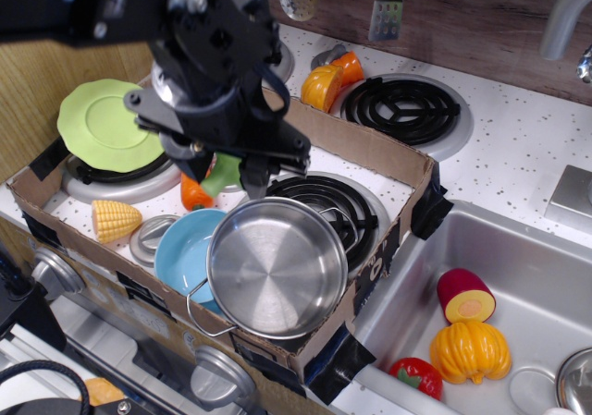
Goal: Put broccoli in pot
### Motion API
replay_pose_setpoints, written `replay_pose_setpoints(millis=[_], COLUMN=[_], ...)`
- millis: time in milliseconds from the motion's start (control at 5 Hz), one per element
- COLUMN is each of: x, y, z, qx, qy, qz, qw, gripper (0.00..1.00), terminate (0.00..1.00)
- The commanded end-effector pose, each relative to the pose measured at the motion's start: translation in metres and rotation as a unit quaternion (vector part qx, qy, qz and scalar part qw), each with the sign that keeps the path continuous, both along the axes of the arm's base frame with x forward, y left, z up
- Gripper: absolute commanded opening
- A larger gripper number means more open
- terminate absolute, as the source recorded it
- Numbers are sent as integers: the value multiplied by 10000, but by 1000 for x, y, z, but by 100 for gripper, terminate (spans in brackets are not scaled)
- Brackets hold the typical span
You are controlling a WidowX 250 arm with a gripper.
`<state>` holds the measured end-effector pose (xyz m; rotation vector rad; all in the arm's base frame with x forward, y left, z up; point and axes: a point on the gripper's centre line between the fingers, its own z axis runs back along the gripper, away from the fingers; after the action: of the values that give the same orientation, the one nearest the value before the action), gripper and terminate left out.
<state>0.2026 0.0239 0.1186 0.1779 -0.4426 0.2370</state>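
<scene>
The small light green plastic toy broccoli [222, 174] sits between the two black fingers of the robot's black gripper [225, 176], raised clear of the stove surface. The fingers are closed on it from either side; one finger [254, 176] stands on its right, the other on its left. Only part of the broccoli shows between them.

The gripper hangs just beyond the far-left rim of the large shiny round stainless steel pot [277, 266], which rests at the near edge of the brown cardboard tray [370, 152]. The broccoli is above and beside the pot's rim, not inside the pot. The pot interior holds nothing.

Directly beneath the gripper, an orange plastic carrot [191, 196] is partly hidden. A light blue bowl [184, 250] lies touching the pot's left side. A yellow toy corn piece [116, 219] lies left of the bowl. A flat lime-green plate [106, 127] rests on the left burner, behind the arm.
</scene>
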Motion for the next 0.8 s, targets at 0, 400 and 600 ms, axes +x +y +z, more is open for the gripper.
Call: replay_pose_setpoints(millis=[0,400,600], x=[-1,9,11], y=[-27,-25,-22], z=[-12,-21,-18], qx=[-228,-466,-370], qy=[38,40,50], qz=[147,25,-16], qw=[9996,9989,9993], gripper=[0,100,100], terminate=[0,0,0])
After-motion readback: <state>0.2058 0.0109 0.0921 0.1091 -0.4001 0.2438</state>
